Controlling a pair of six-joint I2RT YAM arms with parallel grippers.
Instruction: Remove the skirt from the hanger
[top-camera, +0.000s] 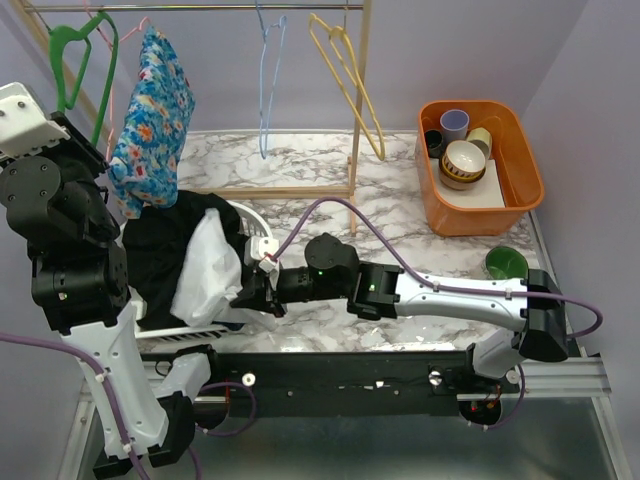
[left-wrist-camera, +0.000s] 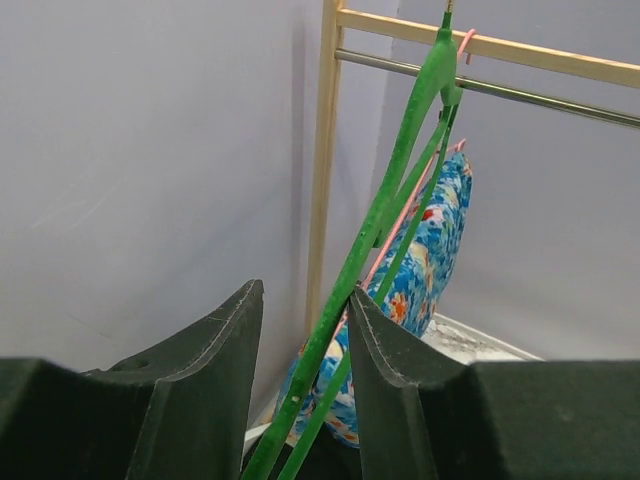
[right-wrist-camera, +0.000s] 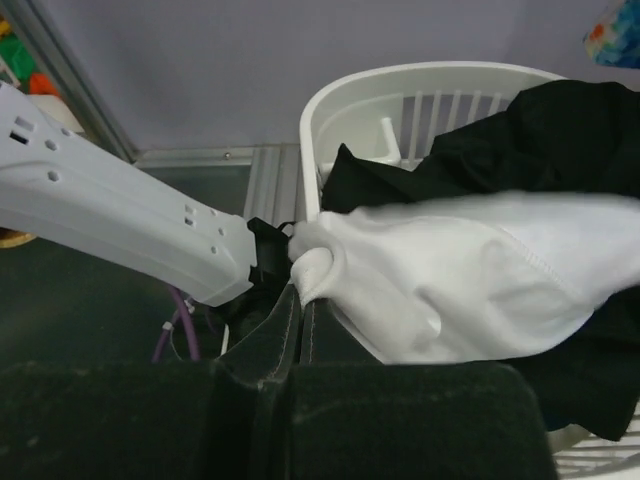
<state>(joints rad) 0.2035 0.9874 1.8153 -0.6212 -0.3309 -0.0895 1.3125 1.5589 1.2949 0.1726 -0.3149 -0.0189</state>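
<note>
With the skirt (top-camera: 160, 245) heaped in the white basket (right-wrist-camera: 400, 75) and the hanger (top-camera: 264, 130) bare on the rail (top-camera: 200, 8), removal looks done; right pincer (right-wrist-camera: 300, 310) clenched against a white cloth (right-wrist-camera: 470, 270), left pincer (left-wrist-camera: 305, 300) closed on the green hanger (left-wrist-camera: 400, 160), both should retreat.

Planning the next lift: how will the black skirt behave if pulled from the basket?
Probably floppy: the skirt lies crumpled over the basket rim. Likely light, like the separate white garment the right gripper holds by a pinch. It may snag the rim.
</note>
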